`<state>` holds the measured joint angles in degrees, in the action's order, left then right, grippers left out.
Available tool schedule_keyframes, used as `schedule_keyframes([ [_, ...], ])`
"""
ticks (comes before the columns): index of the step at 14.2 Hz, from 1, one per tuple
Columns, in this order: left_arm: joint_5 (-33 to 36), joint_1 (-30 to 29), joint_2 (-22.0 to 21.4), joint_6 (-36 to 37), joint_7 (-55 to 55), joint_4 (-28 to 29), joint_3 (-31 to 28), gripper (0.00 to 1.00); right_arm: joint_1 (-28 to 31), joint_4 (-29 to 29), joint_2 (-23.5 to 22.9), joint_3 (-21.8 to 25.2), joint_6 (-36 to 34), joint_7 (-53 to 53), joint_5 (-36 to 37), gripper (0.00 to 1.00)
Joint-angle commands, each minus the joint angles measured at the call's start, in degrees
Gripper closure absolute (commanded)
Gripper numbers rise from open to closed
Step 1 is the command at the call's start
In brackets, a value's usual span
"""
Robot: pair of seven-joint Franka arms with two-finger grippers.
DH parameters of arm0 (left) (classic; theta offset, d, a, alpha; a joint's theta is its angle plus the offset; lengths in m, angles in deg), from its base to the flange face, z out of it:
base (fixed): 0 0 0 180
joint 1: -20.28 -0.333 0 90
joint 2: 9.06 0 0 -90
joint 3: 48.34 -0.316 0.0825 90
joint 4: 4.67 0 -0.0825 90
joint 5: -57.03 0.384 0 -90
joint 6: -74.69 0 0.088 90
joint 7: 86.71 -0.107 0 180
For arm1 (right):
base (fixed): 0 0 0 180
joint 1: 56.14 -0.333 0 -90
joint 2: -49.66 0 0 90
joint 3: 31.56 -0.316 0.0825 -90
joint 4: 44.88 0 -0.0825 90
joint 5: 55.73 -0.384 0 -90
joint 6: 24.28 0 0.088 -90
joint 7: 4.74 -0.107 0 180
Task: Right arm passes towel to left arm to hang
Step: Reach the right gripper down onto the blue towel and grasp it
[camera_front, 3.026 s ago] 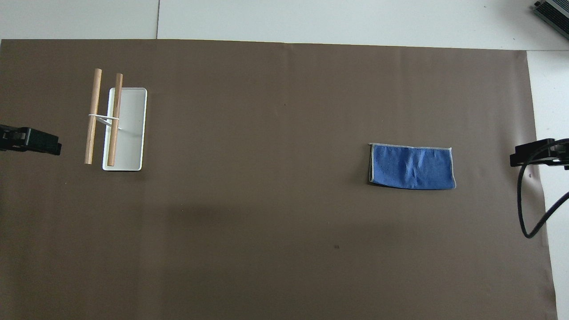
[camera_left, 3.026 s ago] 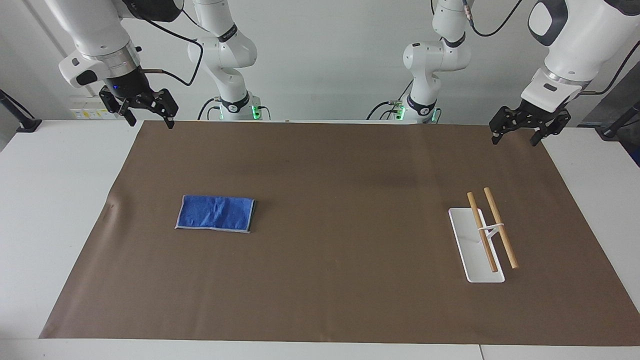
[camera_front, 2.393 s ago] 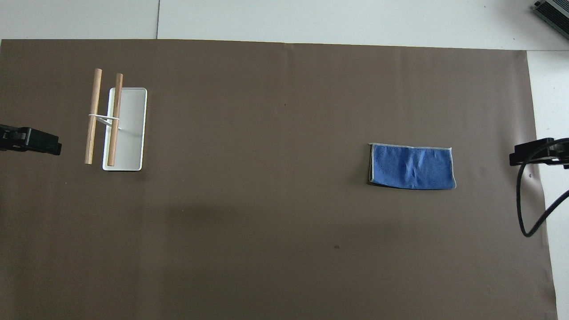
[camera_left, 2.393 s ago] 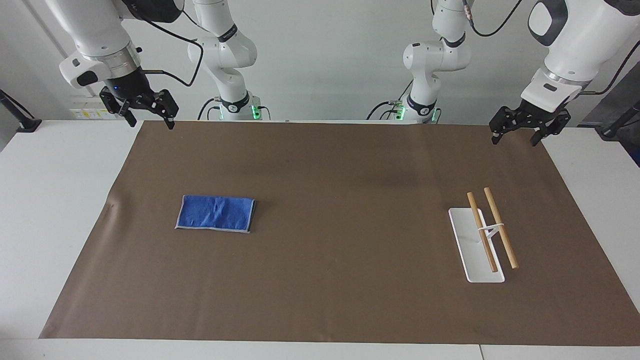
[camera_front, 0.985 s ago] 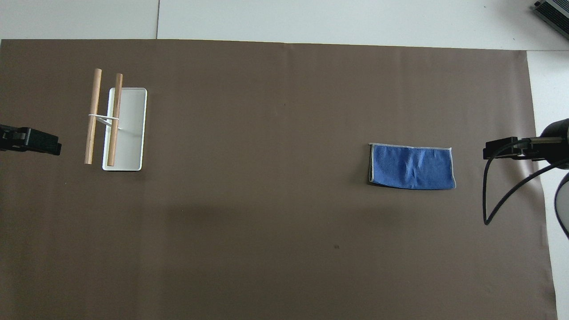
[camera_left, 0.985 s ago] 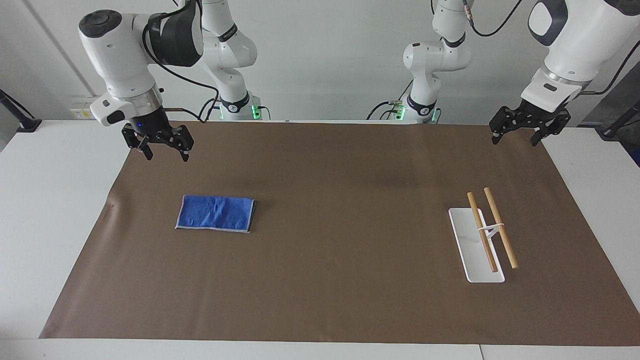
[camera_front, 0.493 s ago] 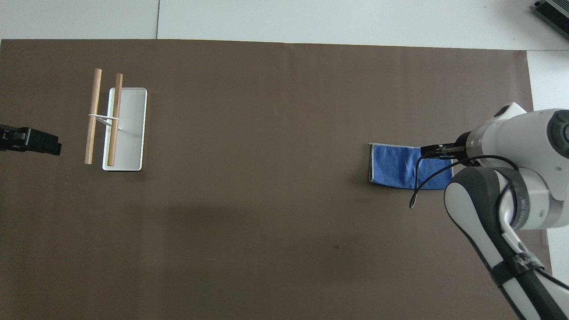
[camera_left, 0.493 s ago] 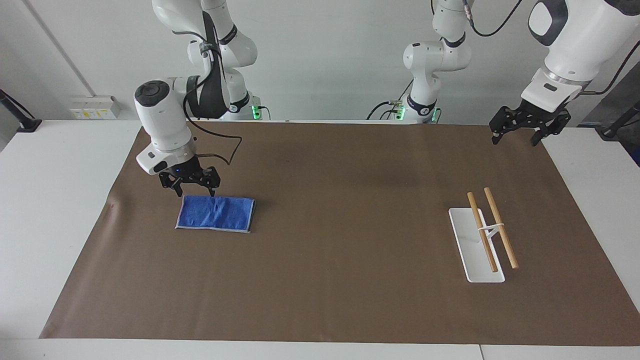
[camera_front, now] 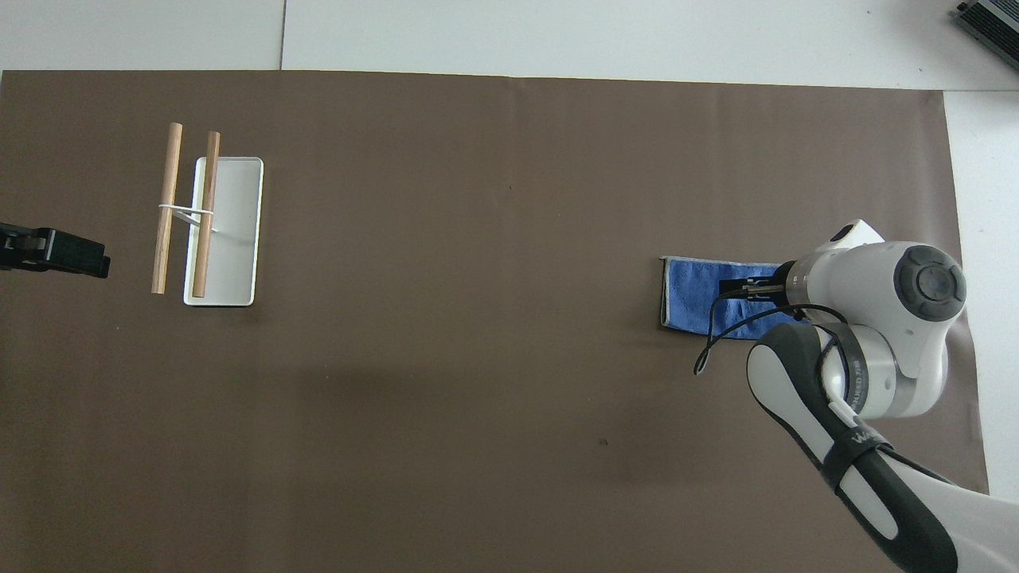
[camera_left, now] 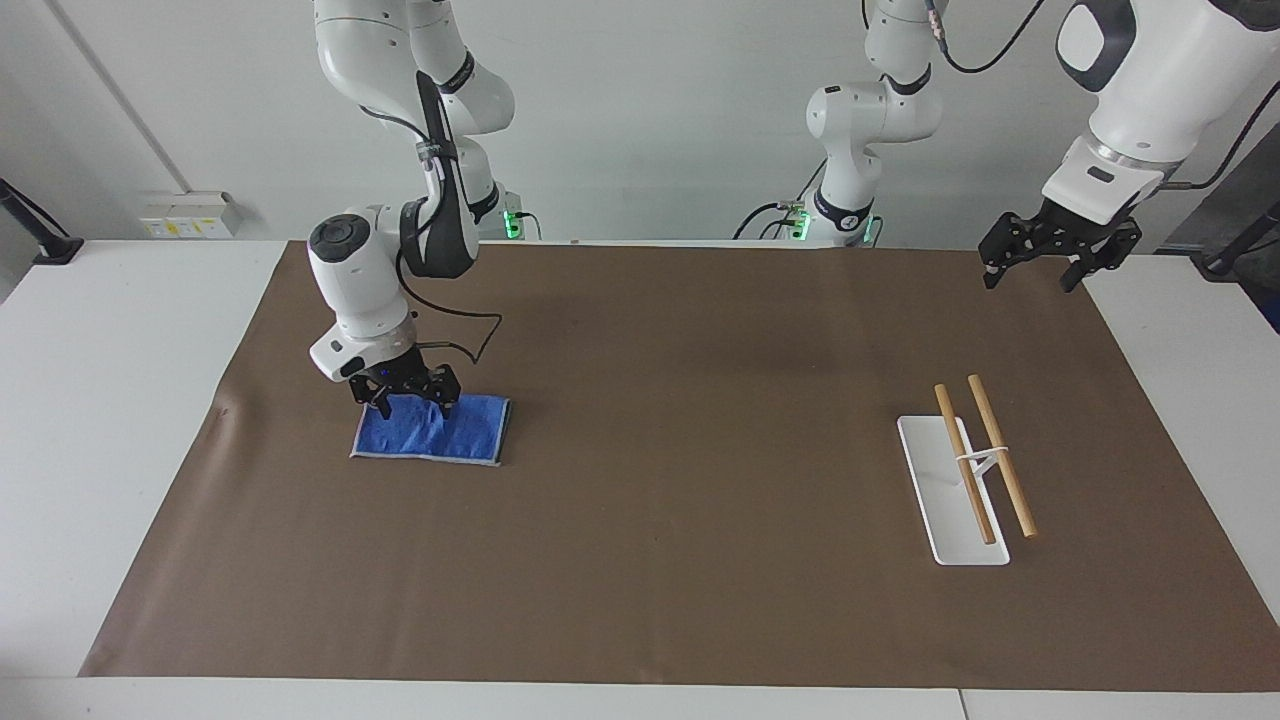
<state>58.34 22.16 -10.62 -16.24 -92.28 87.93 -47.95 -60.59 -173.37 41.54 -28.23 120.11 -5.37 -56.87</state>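
Note:
The blue towel (camera_left: 465, 435) lies folded flat on the brown mat (camera_left: 650, 420), toward the right arm's end of the table. My right gripper (camera_left: 408, 403) is down over the towel's middle, fingers spread open around the cloth there. In the overhead view the right arm (camera_front: 876, 318) covers that end of the towel (camera_front: 691, 296). My left gripper (camera_left: 1035, 268) waits open and empty in the air over the mat's side at the left arm's end; only its tip (camera_front: 56, 251) shows in the overhead view.
A towel rack with a white base (camera_left: 940, 500) and two wooden bars (camera_left: 1000, 455) stands toward the left arm's end of the table; it also shows in the overhead view (camera_front: 235, 239). A black cable (camera_left: 470, 335) loops from the right wrist.
My right arm has moved a little sideways and come down over the towel's middle. The left arm, the towel and the rack have not moved.

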Motion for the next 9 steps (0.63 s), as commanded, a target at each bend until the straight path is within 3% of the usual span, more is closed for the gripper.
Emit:
schedule_keyframes([
  [1, 0.89, -0.04, -1.61, -0.13, 0.74, 1.62, 0.05, 0.0, -0.03, -0.88, -2.07, -0.08, 4.23, 1.5, -1.24, 0.0],
  [9, 0.89, -0.04, -1.61, -0.13, 0.74, 1.62, 0.05, 0.0, -0.03, -1.32, -3.66, -0.26, 4.85, 2.92, -1.24, 0.0],
])
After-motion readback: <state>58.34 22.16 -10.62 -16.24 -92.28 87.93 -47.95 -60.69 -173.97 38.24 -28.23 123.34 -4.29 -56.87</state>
